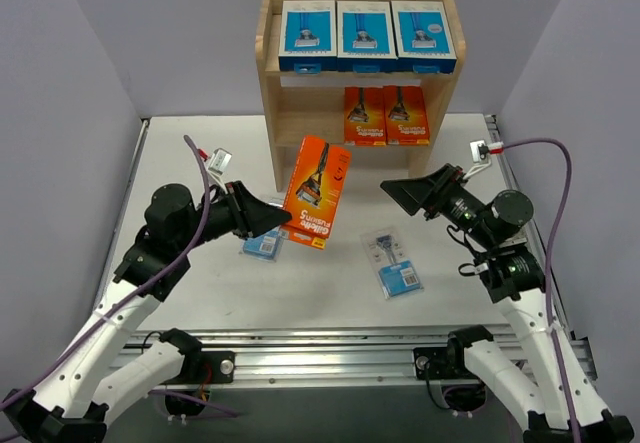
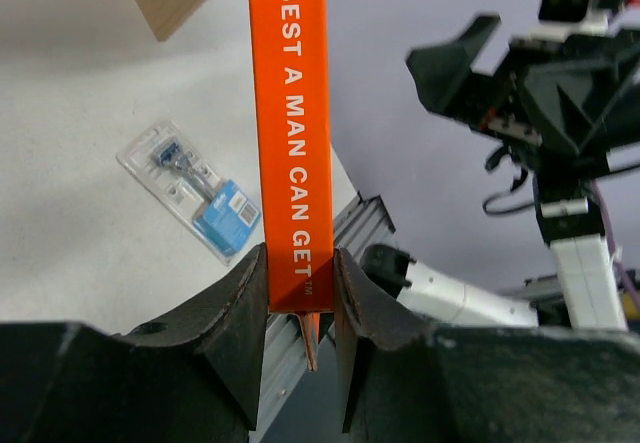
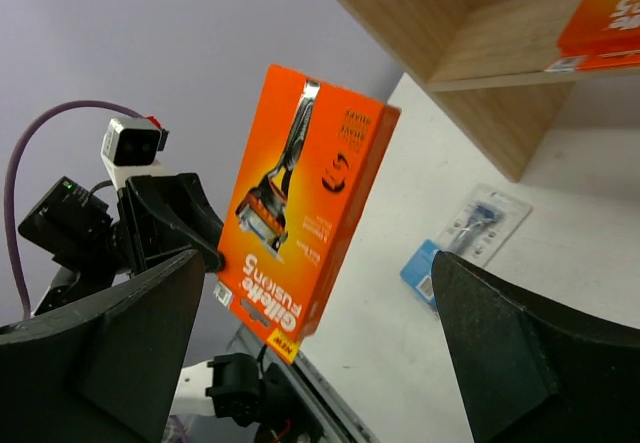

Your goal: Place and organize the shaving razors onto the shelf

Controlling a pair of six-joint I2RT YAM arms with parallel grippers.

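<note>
The wooden shelf [image 1: 275, 83] holds three blue-and-white razor boxes [image 1: 362, 33] on its top tier and two orange boxes [image 1: 386, 115] on the middle tier. My left gripper [image 1: 285, 218] is shut on the lower edge of another orange razor box [image 1: 318, 191], held upright above the table in front of the shelf. In the left wrist view its fingers [image 2: 240, 293] pinch the box's narrow side [image 2: 290, 133]. My right gripper [image 1: 405, 191] stands open and apart from the box, facing its printed front [image 3: 305, 198]. Nothing is between its fingers [image 3: 520, 343].
Two clear blister razor packs lie on the table: one [image 1: 392, 261] near the middle right, one [image 1: 265, 245] partly under my left gripper. The shelf's bottom tier is partly hidden behind the held box. Grey walls enclose the table on three sides.
</note>
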